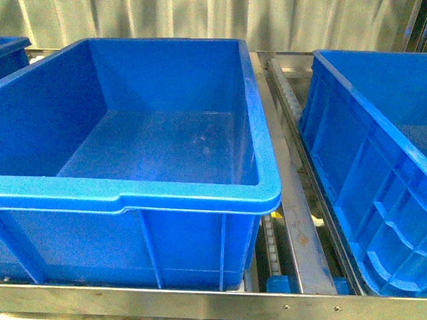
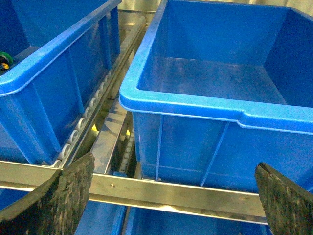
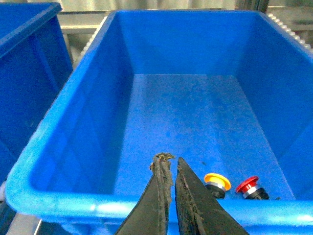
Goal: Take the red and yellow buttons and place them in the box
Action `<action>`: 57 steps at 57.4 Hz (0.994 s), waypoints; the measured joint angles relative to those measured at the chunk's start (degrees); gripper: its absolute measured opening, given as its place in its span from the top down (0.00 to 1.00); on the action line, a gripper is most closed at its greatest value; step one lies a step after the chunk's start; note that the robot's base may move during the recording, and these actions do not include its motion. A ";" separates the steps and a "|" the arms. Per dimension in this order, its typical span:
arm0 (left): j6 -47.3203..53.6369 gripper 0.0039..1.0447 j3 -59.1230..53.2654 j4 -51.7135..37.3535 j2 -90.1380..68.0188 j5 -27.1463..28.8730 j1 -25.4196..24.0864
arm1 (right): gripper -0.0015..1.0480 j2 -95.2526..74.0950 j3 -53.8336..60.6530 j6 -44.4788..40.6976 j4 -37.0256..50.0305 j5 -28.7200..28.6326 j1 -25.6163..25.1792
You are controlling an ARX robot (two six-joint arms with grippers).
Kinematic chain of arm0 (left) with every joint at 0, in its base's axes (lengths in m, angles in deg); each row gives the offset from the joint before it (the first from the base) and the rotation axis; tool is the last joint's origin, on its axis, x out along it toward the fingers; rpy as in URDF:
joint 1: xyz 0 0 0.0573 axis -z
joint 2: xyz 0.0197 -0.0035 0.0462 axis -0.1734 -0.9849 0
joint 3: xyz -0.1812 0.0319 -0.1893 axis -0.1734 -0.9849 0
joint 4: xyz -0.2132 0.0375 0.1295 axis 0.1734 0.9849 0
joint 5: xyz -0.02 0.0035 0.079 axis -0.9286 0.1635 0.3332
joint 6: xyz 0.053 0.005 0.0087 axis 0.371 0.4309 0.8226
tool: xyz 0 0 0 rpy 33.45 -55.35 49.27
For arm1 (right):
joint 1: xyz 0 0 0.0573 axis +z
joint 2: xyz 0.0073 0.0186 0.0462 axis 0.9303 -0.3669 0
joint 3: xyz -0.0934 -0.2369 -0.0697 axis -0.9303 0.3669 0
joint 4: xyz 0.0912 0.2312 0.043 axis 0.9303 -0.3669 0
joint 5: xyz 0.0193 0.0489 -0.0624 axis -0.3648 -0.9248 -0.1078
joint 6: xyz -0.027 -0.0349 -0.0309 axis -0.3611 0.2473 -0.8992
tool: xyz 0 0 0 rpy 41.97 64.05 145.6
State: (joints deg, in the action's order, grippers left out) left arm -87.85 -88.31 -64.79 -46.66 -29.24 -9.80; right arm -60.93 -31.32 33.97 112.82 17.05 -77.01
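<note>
Right now we see three blue bins on a metal rack (image 1: 200,299). From the front, the middle bin (image 1: 167,190) is big and close to us, and nothing shows inside it. To its right sits the right bin (image 1: 373,173), with a strip of small rollers (image 1: 293,100) in the gap between them. A corner of the left bin (image 1: 12,50) peeks in at the far left. Neither arm shows in this view.

Our left gripper (image 2: 171,196) is wide open. Its two dark pads (image 2: 63,196) sit far apart at the low corners of the left wrist view, and nothing is between them. It hangs in front of the rack's metal bar (image 2: 161,193), facing the middle bin (image 2: 205,110). The left bin (image 2: 44,73) is beside it, with a roller rail (image 2: 95,100) between the two. Something small and green (image 2: 4,59) shows just inside the left bin, but we cannot tell what it is.

Our right gripper (image 3: 168,166) is closed, with its two dark fingers (image 3: 159,196) pressed almost together and holding nothing. It hangs just over the near rim of the right bin (image 3: 98,210).

Both buttons lie on the floor of the right bin, close to the near wall. The yellow button (image 3: 216,182) is just beside the gripper's tips. The red button (image 3: 249,187) is next to the yellow one, on the side away from the gripper. They are near each other but not touching.
</note>
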 joint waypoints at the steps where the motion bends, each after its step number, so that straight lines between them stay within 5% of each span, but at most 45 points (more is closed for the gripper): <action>1: -0.02 0.07 0.00 0.00 0.00 -0.02 0.00 | 0.96 0.59 0.52 0.02 -0.02 0.24 0.33; 23: -0.02 0.07 0.00 0.00 0.00 -0.02 0.00 | 0.96 11.43 7.02 0.00 -4.28 7.56 8.09; 57: 0.02 0.07 0.00 0.00 0.00 0.00 0.00 | 0.96 24.33 10.82 -0.04 -11.72 8.22 8.44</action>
State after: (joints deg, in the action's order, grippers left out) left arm -87.83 -88.31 -64.79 -46.66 -29.24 -9.80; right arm -36.60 -20.50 33.93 101.10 25.26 -68.57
